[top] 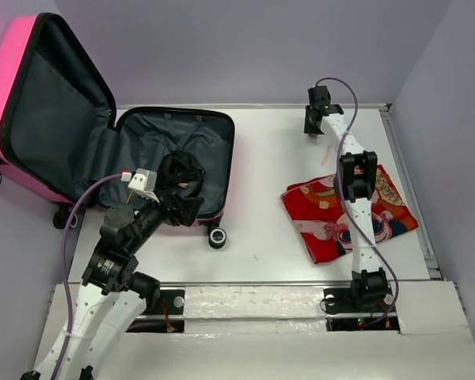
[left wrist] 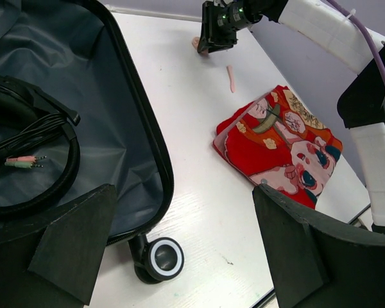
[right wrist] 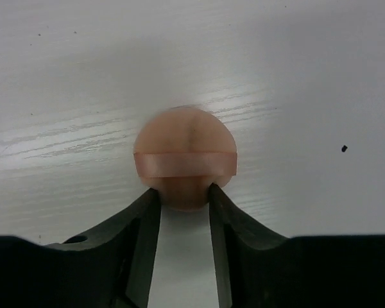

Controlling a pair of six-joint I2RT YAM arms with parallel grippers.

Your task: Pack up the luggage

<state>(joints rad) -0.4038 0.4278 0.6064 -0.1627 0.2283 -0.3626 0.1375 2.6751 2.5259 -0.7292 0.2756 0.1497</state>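
The hot-pink luggage (top: 16, 87) lies open at the left, its lid standing up and its dark grey lining (top: 154, 138) facing me. Black headphones (top: 180, 170) with a cable (left wrist: 25, 144) lie inside it. My left gripper (top: 191, 212) is open and empty over the luggage's near rim, above its wheel (left wrist: 165, 256). My right gripper (top: 315, 125) is at the far side of the table, shut on the near edge of a round peach puff (right wrist: 185, 144) with a ribbon band, which rests on the table. A folded red patterned cloth (top: 348, 210) lies under the right arm.
A small pink strip (left wrist: 231, 78) lies on the white table (top: 261, 182) between the right gripper and the cloth. Lilac walls close in the back and both sides. A metal rail (top: 301, 286) runs along the near edge.
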